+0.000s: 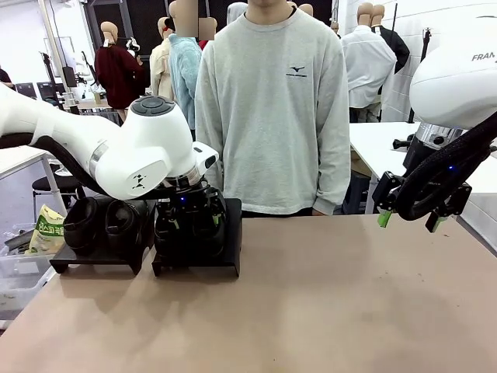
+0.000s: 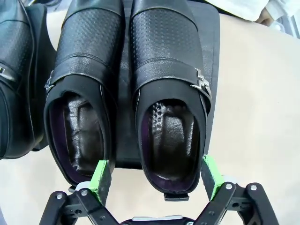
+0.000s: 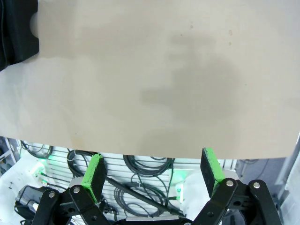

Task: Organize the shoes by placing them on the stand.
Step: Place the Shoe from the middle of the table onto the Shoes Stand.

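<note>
My left jaws (image 2: 157, 180) stood wide apart, with nothing between the pads. In the left wrist view they straddled the heel of the right-hand shoe (image 2: 169, 98) of a pair, one green pad at each side of the heel, neither visibly pressing it. Its mate (image 2: 84, 93) lay just beside it at centre left of that frame, toes toward the top edge. Both sat on a dark stand (image 2: 213, 56). The edge of a further shoe (image 2: 14, 79) showed at the far left.

In the front view, my left jaws (image 1: 192, 221) sat at lower left of centre, low over the black stand (image 1: 231, 256), with the pair largely hidden behind them. Two more shoes (image 1: 105, 224) sat on a second stand (image 1: 93, 264) further left. So all four appeared to be placed. My right jaws (image 1: 410, 223) hung apart above the worktop (image 1: 349, 303) at the right of the frame, holding nothing. In the right wrist view, my right jaws (image 3: 152, 176) looked down on the bare worktop and its near edge.

Judgement: the step in hand was release and withdrawal from the last shoe. To do it well:
- keep the pads apart and lift straight up along the heel;
- avoid any sideways drift, since the mate lay close to one pad and could be nudged;
- watch that the heel does not catch on a pad and tip the shoe off the stand's edge;
- clear the shoe tops before swinging away;
- leave the right arm parked.
</note>
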`<control>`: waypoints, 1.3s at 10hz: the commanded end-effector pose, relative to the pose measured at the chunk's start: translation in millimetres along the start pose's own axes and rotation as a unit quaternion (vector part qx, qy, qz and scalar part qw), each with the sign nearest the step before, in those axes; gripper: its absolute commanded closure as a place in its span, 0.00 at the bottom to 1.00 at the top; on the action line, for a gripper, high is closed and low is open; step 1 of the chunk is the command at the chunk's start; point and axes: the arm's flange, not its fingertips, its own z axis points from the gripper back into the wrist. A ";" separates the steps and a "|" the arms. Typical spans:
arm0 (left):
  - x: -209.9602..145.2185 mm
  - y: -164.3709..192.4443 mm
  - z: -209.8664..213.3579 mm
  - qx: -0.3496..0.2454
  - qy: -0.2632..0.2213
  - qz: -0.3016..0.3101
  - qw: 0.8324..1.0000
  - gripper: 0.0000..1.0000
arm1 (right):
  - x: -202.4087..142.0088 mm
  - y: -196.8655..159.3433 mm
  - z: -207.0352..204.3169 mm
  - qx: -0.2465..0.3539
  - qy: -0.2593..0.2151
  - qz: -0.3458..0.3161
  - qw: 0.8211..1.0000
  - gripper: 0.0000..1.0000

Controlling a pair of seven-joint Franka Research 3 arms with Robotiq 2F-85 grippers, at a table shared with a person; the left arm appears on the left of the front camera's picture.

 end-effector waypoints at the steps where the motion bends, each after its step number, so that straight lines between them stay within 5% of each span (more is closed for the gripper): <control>1: 0.2 -0.6 -1.3 0.000 0.001 0.000 1.000 0.00 | 1.0 0.9 0.4 0.002 0.002 -0.002 1.000 0.00; 13: 0.2 -0.6 -1.3 0.000 0.001 0.000 1.000 0.00 | 1.0 0.9 0.4 0.002 0.002 -0.002 1.000 0.00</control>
